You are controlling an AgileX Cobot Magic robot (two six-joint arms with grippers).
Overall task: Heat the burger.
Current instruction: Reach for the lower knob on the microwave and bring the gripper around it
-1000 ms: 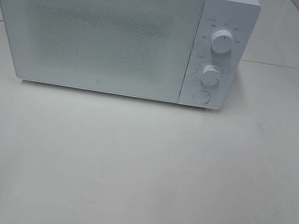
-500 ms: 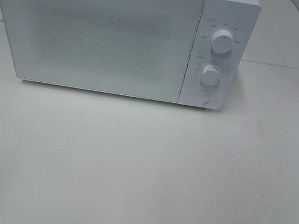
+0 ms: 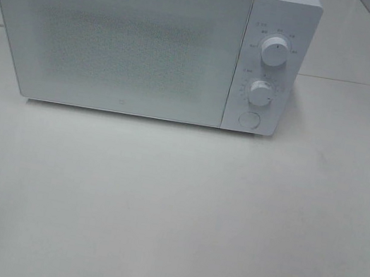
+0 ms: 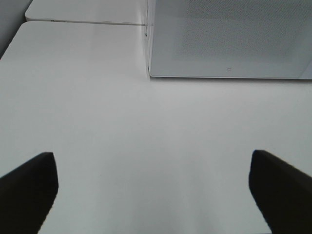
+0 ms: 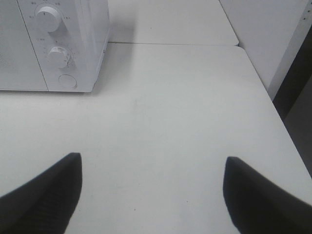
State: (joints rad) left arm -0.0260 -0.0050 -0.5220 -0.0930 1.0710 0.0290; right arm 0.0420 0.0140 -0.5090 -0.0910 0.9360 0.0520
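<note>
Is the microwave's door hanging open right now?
No, the microwave door sits shut, flush with the control panel that carries the two knobs.

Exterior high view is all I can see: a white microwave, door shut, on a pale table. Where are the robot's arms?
Observer: Out of your frame. The left wrist view shows the left arm's jaws wide open, its dark fingers above the table, facing the microwave door.
Operator: And the other arm?
Observer: The right arm's jaws are open too, holding nothing, and they face the table in front of the two knobs.
Operator: Any burger?
Observer: None shows in any view. The right wrist view only adds the table's edge on the knob side, with a dark gap beyond it.
</note>
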